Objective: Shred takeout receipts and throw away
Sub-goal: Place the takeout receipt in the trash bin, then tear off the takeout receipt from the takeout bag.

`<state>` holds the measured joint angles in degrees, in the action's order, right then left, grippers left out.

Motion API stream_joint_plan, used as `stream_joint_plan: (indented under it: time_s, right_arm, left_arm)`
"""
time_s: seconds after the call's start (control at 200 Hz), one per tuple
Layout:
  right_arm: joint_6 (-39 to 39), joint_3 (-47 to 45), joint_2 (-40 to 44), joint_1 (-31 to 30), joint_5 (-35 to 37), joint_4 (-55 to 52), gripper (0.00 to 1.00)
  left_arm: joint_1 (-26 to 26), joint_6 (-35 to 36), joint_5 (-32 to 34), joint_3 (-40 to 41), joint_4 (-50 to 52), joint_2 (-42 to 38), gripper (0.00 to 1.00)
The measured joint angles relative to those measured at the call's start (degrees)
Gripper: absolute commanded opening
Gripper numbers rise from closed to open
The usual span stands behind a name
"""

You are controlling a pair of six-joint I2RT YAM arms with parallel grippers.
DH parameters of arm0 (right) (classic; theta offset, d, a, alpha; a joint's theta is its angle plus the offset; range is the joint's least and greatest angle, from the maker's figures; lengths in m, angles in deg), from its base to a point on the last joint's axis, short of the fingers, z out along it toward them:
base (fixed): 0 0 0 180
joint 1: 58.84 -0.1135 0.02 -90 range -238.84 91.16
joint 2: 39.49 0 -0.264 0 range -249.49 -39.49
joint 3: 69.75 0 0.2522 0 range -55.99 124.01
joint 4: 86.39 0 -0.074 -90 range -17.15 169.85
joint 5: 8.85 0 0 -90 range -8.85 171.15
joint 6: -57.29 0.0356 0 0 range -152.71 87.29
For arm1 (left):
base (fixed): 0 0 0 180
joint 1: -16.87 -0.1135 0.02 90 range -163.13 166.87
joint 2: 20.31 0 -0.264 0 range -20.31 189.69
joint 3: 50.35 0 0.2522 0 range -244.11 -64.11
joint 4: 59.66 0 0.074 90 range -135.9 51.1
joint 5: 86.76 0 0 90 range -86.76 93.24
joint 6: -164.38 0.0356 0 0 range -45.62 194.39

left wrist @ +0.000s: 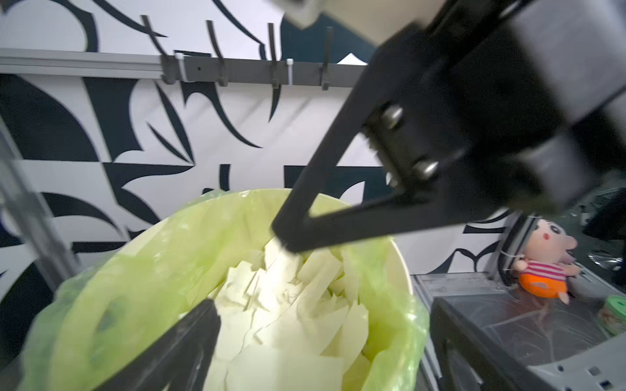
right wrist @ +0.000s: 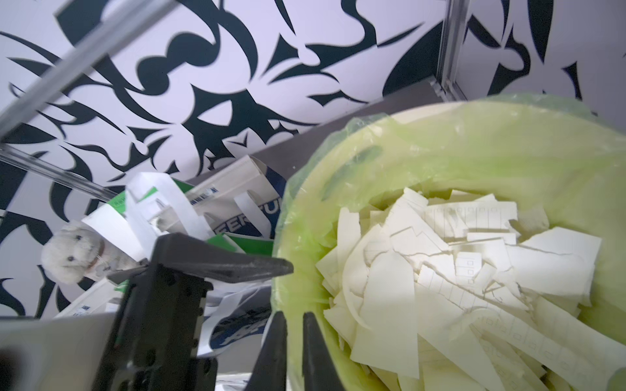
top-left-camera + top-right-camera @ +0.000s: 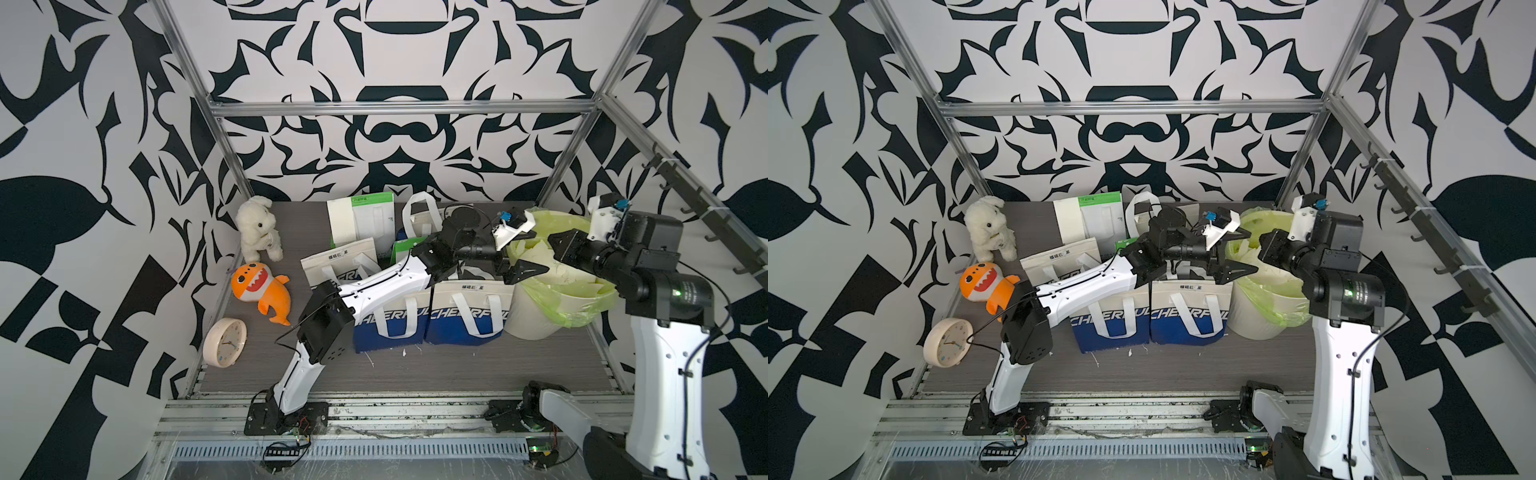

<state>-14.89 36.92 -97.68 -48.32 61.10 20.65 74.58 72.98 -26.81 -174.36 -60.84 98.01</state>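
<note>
— What's in the bin (image 3: 534,326)?
— A green liner (image 3: 582,311), heaped with torn receipt pieces (image 2: 423,270), cream-white. The left hand (image 1: 245,270) hangs over them, spread wide, holding nothing. The right hand (image 2: 293,318) sits at the bin's rim, fingers barely parted, nothing between.
— And beside the bin?
— Tote bags (image 3: 440,332) on the grey tabletop (image 3: 457,370), with black-and-white patterned walls (image 3: 395,145) behind. The left arm (image 3: 386,282) covers the bags' mouths, so I can't see inside.
</note>
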Motion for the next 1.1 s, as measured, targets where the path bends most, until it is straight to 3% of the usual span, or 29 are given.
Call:
stream_joint_plan:
  time_s: [0.085,0.16,0.35,0.525,0.69,0.905,0.985,1.1]
  right_arm:
    - [1.2,1.9,1.2,0.0,-2.7,0.8,0.57]
    - [1.9,2.5,1.9,-0.2,-6.3,2.0,0.65]
    - [2.8,3.0,1.8,-1.6,-15.8,4.4,0.67]
    - [3.9,3.0,-1.2,-4.0,-21.6,6.4,0.7]
    - [4.4,4.3,-5.4,-8.2,-23.0,7.6,0.7]
    - [2.4,9.2,-12.1,-19.6,-18.6,6.5,0.7]
    - [1.7,10.3,-13.3,-22.2,-17.3,6.2,0.7]
    - [1.2,11.2,-14.5,-24.9,-15.4,6.2,0.7]
  left_arm:
    - [-1.3,4.4,6.6,0.1,6.7,-4.0,1.0]
    - [-3.0,8.4,11.6,-0.1,13.9,-8.8,0.99]
    - [-10.6,14.4,21.4,2.0,28.5,-22.6,1.0]
    - [-22.2,15.0,24.9,12.5,37.0,-35.6,0.96]
    - [-34.3,13.5,22.9,18.9,41.6,-40.0,0.99]
    - [-53.2,6.4,10.0,18.5,42.8,-34.9,0.95]
    - [-57.1,5.7,7.1,17.6,43.0,-31.2,0.95]
    - [-58.8,5.4,2.3,17.6,43.2,-27.0,0.9]
